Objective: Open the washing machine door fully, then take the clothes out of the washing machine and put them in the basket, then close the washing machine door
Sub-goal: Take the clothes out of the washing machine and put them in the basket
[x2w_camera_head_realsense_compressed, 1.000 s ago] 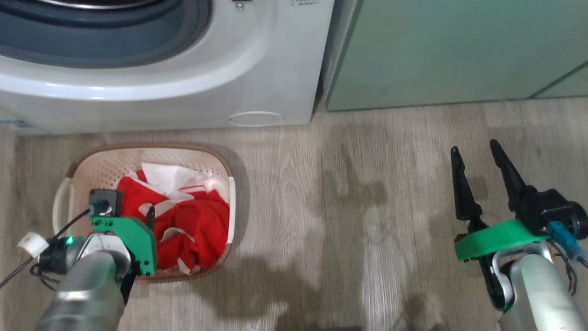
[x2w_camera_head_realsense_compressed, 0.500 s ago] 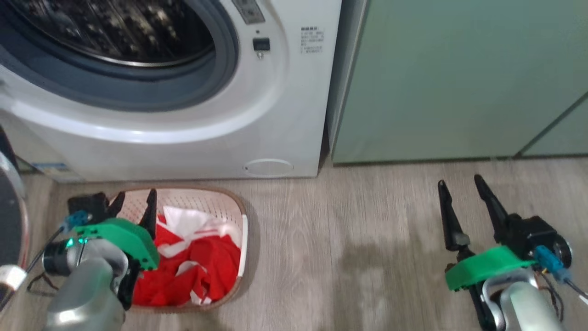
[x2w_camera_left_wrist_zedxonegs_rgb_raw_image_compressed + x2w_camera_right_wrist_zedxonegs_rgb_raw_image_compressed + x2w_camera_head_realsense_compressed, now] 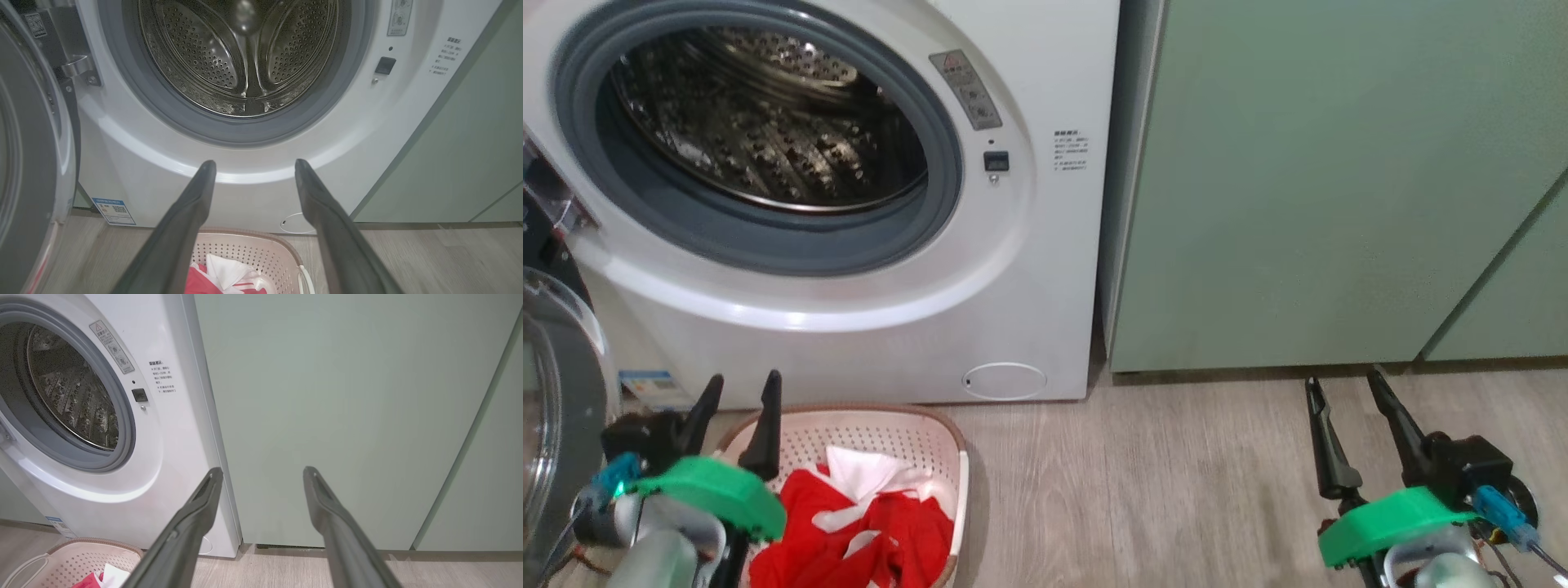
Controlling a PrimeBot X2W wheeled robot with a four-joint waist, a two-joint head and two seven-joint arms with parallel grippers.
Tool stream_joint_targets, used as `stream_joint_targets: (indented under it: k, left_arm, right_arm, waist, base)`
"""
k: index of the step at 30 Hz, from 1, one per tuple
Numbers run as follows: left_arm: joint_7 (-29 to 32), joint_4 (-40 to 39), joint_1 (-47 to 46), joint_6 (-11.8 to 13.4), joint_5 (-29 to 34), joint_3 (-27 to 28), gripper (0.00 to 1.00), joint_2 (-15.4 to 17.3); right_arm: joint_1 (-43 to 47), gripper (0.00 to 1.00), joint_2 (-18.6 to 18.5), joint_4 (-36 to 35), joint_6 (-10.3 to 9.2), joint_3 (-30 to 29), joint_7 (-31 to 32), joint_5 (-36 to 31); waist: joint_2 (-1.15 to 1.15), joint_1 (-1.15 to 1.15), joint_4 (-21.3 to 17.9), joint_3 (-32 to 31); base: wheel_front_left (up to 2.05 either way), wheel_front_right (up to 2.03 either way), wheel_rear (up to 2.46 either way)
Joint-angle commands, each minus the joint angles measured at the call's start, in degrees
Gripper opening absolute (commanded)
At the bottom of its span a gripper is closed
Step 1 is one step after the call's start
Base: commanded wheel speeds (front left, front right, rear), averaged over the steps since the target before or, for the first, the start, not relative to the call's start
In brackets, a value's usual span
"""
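The clothes (image 3: 866, 535) are heaped in the basket (image 3: 882, 431), set on the floor (image 3: 1176, 490) before the washing machine (image 3: 1029, 269) for a short drop. With the drum (image 3: 245, 61) bare and the door (image 3: 564, 392) swung wide, closing is judged to remain. The left tool (image 3: 743, 380) and right tool (image 3: 1343, 378) are held apart, empty.
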Motion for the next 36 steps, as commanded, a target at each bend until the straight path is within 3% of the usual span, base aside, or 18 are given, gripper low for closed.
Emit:
stream_joint_targets:
  k: [1,13,36]
  left_arm:
    - [-0.6,-2.6,-0.7,0.1,0.8,2.5,1.00,2.0]
    - [-0.6,-8.4,5.3,0.1,9.6,9.0,1.00,-0.2]
    - [-0.6,-6.9,3.7,0.1,9.7,8.9,1.00,-0.3]
  right_arm:
    - [-0.4,1.00,0.0,-2.0,-0.04,0.9,-0.4,0.2]
    - [1.1,1.00,0.4,-1.9,-0.04,0.0,-0.4,0.4]
    - [0.4,1.00,0.6,-1.2,-0.04,-0.3,-0.4,0.5]
  waist:
    - [0.00,0.00,-0.3,-0.9]
    - [0.00,0.00,-0.4,-3.2]
    - [0.00,0.00,-0.3,-2.9]
  base:
    - [0.00,0.00,0.00]
    - [0.00,0.00,0.00]
    - [0.00,0.00,0.00]
